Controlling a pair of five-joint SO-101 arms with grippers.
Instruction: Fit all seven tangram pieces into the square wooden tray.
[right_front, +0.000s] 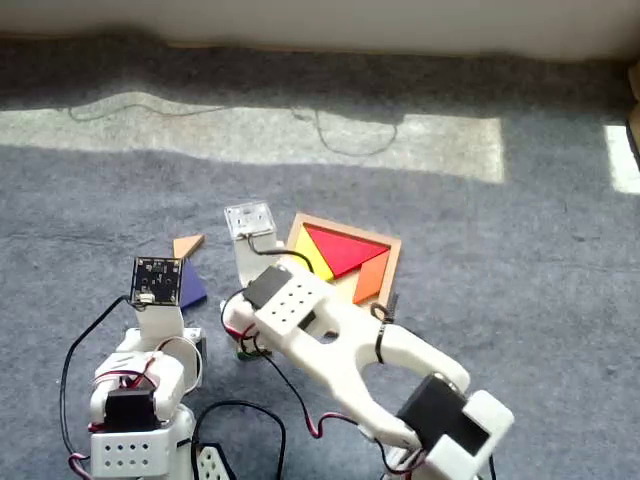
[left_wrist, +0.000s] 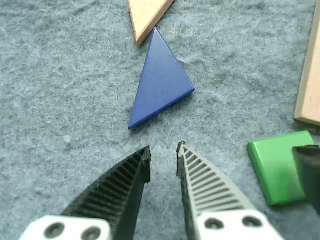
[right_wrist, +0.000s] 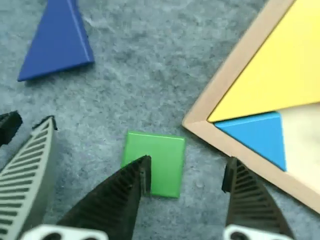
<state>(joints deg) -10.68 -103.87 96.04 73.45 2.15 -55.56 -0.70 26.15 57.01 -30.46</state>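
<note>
The square wooden tray (right_front: 392, 262) holds a red triangle (right_front: 345, 250), a yellow piece (right_front: 312, 256) and an orange piece (right_front: 372, 276). Its corner (right_wrist: 200, 117) in the right wrist view shows the yellow piece (right_wrist: 270, 70) and a light blue triangle (right_wrist: 257, 135). My right gripper (right_wrist: 186, 172) is open just above the green square (right_wrist: 155, 160), which lies on the carpet beside that corner. My left gripper (left_wrist: 163, 154) is open by a narrow gap with nothing in it, a little short of the dark blue triangle (left_wrist: 160, 85). A wood-coloured triangle (left_wrist: 147, 15) touches the blue one's tip.
Grey carpet covers the floor. The two arms stand close together; the left gripper's fingers (right_wrist: 27, 150) are beside the right gripper. My white right wrist camera mount is left of the tray. A cable (right_front: 340, 140) runs across the far carpet.
</note>
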